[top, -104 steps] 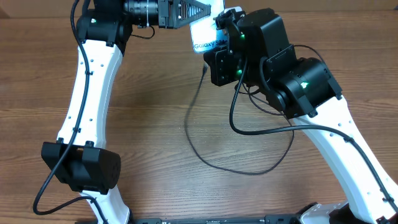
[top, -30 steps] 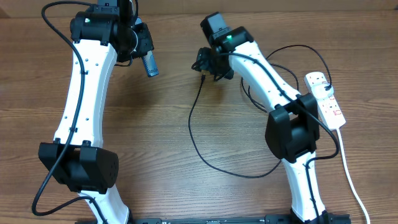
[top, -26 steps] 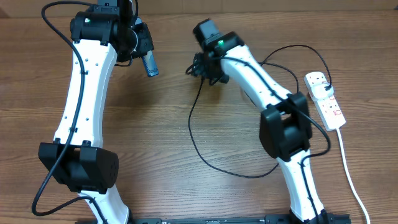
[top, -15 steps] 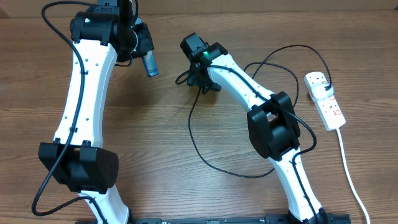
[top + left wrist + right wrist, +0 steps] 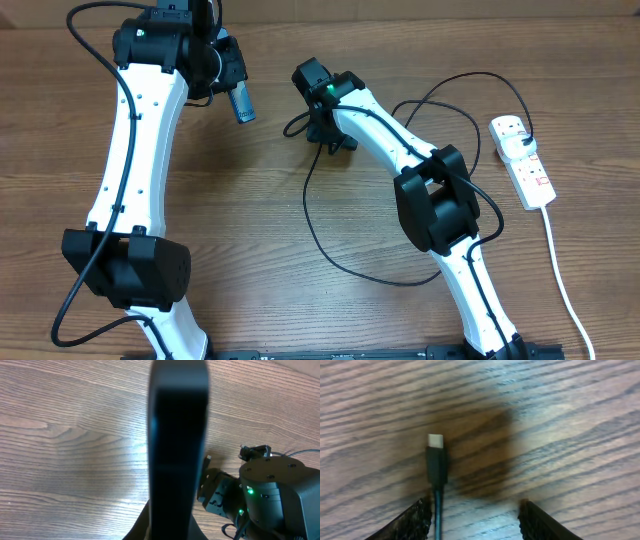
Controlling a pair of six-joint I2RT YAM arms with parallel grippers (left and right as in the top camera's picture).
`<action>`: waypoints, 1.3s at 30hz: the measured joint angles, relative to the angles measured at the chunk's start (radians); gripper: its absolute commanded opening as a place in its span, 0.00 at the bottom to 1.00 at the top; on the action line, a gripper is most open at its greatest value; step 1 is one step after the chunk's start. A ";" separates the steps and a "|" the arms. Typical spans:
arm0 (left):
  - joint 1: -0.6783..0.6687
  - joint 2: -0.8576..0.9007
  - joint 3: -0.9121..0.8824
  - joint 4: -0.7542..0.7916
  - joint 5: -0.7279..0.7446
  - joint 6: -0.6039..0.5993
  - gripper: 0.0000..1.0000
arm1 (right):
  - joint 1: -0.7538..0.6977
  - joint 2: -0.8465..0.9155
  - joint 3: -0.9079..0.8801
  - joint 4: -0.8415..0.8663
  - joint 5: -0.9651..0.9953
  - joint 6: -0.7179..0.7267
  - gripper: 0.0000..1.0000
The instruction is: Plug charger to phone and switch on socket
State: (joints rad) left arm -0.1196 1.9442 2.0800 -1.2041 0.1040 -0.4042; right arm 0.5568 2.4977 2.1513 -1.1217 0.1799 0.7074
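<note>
My left gripper (image 5: pixel 230 85) is raised at the back left, shut on the phone (image 5: pixel 241 104), which shows edge-on from overhead. In the left wrist view the phone (image 5: pixel 177 435) is a dark upright slab rising from the jaws. My right gripper (image 5: pixel 327 137) points down over the free end of the charger (image 5: pixel 309 215), a thin black cable that loops across the table. In the right wrist view the connector tip (image 5: pixel 436 460) lies on the wood. Its cable runs between the open fingers, close to the left fingertip (image 5: pixel 412 520). The socket (image 5: pixel 527 165) lies at the far right.
The white cord (image 5: pixel 562 285) of the socket runs down the right edge of the table. Black arm cables (image 5: pixel 470 85) arc above the right arm. The right arm's wrist (image 5: pixel 272 492) shows in the left wrist view, low and right of the phone.
The right arm has come down over the cable's free end, with its jaws narrowing. The left arm and the phone have moved down and to the left.
</note>
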 measured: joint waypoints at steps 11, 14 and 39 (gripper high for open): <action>0.000 0.000 0.000 0.000 0.005 -0.008 0.04 | -0.031 0.000 0.016 -0.154 -0.028 0.067 0.54; 0.000 0.000 0.000 0.008 0.008 -0.008 0.04 | -0.043 0.000 0.020 -0.158 -0.058 0.067 0.55; 0.000 0.000 0.000 0.019 0.015 -0.008 0.04 | -0.098 0.008 0.031 -0.095 -0.120 0.066 0.49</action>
State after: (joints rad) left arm -0.1196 1.9442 2.0800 -1.1851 0.1192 -0.4122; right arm 0.4591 2.5053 2.1818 -1.2167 0.0601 0.7738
